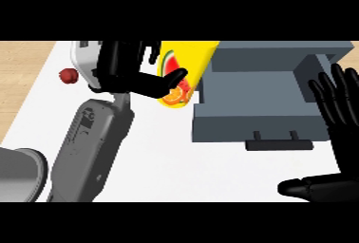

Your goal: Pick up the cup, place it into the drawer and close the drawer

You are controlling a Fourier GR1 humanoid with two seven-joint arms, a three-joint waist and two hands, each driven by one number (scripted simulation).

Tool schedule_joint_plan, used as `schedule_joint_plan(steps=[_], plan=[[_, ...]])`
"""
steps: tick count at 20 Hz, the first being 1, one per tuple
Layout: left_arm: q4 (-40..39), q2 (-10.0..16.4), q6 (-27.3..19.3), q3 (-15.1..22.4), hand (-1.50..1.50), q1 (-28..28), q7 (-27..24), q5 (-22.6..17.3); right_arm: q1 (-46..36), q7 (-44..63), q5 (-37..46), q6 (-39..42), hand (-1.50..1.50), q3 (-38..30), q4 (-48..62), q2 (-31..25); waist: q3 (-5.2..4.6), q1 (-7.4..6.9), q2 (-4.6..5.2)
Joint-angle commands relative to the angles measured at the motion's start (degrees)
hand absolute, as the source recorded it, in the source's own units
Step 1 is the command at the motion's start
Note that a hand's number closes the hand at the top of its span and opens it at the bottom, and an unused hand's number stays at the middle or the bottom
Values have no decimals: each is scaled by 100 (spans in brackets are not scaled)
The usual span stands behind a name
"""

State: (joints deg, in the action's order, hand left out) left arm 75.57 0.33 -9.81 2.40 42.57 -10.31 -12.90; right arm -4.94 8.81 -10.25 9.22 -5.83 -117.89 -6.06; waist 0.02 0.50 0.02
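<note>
Left black hand [129, 71] is curled round the yellow fruit-printed cup [189, 53], at the far side, just left of the open grey box drawer [259, 128]. On its way in, the cup could strike the drawer's left wall and slip. Right hand [344, 123] rests open at the right edge.

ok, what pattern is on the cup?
The cup is yellow with watermelon and orange-slice prints; head view.

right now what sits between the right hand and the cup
The open grey drawer lies between them, in the head view: right hand at its right side, yellow cup in the left hand at its left.
</note>
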Motion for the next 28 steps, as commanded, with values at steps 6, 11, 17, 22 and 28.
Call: schedule_joint_plan(steps=[6, 11, 17, 22, 28], plan=[[-1675, -32, -248, -276, 150, 1600, 64, 55, 468, -50, 202, 1, -150, 302, -363, 182, 0, 65, 16], [-1876, -32, -487, 11, 150, 1890, 304, 35, -353, 210, 197, -231, -150, 94, 108, 61, -1, -9, 7], [-3372, -33, -1177, 633, 150, 2570, -488, -643, 44, 39, 243, -68, -150, 252, -159, 119, 0, 168, 38], [-4111, -33, -1156, 869, 150, 2862, -828, -985, -49, -115, 53, 79, -150, 17, 242, 5, 2, 172, 46], [-4640, -33, -1351, 1680, 150, 2976, -937, -1676, -365, 52, 114, -18, -150, 86, 278, 3, 3, 299, 68]])
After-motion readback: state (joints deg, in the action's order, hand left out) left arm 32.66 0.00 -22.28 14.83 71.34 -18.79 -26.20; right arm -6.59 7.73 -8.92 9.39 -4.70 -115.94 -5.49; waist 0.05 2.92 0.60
